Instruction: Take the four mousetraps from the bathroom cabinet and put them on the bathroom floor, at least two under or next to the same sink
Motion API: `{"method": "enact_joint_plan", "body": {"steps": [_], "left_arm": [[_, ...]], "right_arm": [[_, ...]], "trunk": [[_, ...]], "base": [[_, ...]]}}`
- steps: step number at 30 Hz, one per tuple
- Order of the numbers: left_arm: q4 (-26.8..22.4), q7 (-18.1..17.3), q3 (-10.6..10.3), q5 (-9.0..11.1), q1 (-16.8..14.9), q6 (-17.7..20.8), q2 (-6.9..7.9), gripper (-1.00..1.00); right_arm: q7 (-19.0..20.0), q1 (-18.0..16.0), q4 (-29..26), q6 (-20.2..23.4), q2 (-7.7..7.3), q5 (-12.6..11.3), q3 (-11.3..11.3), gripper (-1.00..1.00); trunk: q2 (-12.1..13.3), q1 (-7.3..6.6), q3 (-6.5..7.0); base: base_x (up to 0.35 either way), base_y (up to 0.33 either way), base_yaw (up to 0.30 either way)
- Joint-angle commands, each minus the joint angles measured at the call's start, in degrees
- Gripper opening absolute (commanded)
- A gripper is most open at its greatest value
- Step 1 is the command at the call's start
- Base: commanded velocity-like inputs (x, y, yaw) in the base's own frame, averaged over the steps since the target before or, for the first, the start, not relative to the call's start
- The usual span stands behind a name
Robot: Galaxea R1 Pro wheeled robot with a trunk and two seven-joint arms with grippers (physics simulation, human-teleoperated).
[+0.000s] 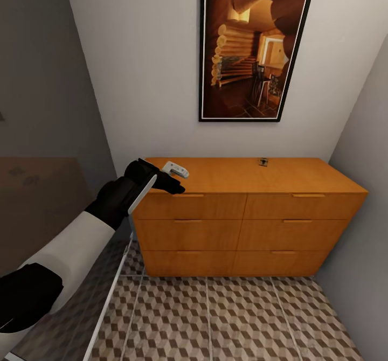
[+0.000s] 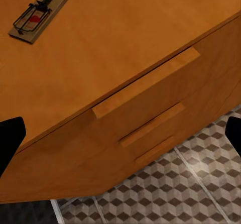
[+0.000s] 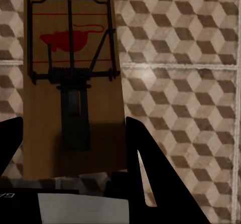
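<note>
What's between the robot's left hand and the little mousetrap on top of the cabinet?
Nothing: only bare cabinet top between the left end effector and mousetrap, in the head view.

A tall black-framed picture (image 1: 256, 46) of a log interior hung on the pale wall (image 1: 140, 70), and grey walls (image 1: 37, 64) closed in both sides.

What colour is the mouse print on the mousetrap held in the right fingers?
Red, on the mousetrap's brown board; the right wrist view shows it best.

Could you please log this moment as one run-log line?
left gripper: open over cabinet | right gripper: holding mousetrap above bathroom floor | second mousetrap on cabinet
</note>
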Motion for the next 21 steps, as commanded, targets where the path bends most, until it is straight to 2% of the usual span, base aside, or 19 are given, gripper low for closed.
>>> {"method": "enact_joint_plan", "body": {"steps": [1, 10, 21], "left_arm": [[0.0, 0.3, -0.2, 0.5, -0.1, 0.2, 0.06, 1.0], [-0.1, 0.3, -0.2, 0.6, -0.1, 0.2, 0.08, 1.0], [-0.1, 0.3, -0.2, 0.6, -0.1, 0.2, 0.13, 1.0]], "right_arm": [[0.2, 0.0, 0.0, 0.0, 0.01, -0.6, 0.4, -1.0], [0.2, 0.0, 0.0, -0.1, 0.05, -0.6, 0.4, -1.0], [0.4, 0.0, 0.0, -0.1, 0.15, -0.6, 0.5, -1.0]], "trunk": [[0.0, 0.0, -0.06], [0.0, 0.0, -0.06], [0.0, 0.0, -0.06]], "base": [[0.0, 0.0, 0.0], [0.038, 0.0, 0.0], [0.241, 0.0, 0.0]]}}
